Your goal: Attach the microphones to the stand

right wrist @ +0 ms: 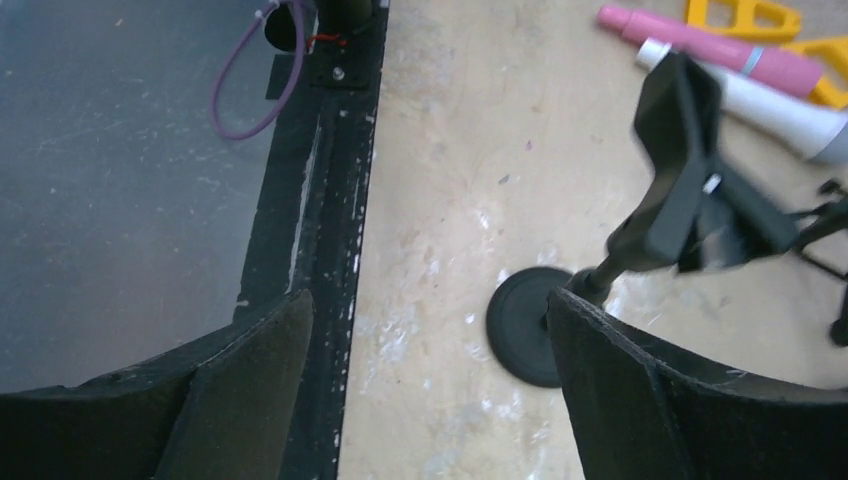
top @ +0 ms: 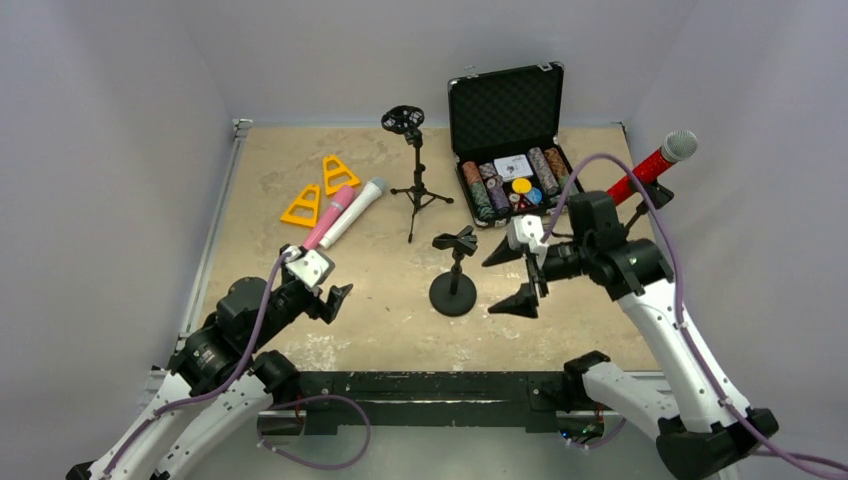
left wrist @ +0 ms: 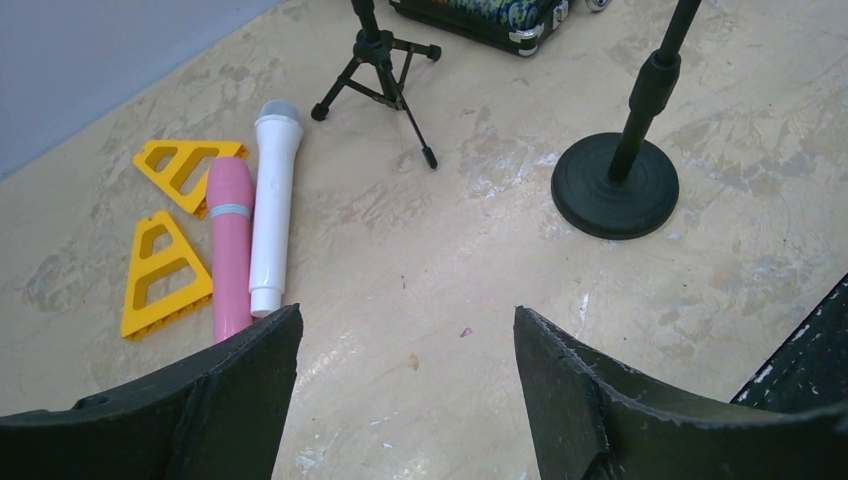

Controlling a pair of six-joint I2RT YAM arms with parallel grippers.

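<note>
A pink microphone (top: 328, 218) and a white microphone (top: 355, 210) lie side by side on the table at the left. They also show in the left wrist view, pink (left wrist: 230, 245) and white (left wrist: 274, 200). A glittery red microphone (top: 655, 160) with a grey mesh head sits tilted on a stand at the right, partly hidden behind my right arm. A round-base stand (top: 455, 270) with an empty clip stands mid-table. A tripod stand (top: 415, 175) with a round holder stands behind it. My left gripper (top: 335, 300) is open and empty, just short of the pink microphone's tail. My right gripper (top: 508, 277) is open and empty beside the round-base stand (right wrist: 690, 190).
Two yellow triangular pieces (top: 302, 205) lie left of the microphones. An open black case (top: 510, 140) with poker chips stands at the back right. The table's dark front rail (right wrist: 340, 200) runs below my right gripper. Grey walls close in the sides and back.
</note>
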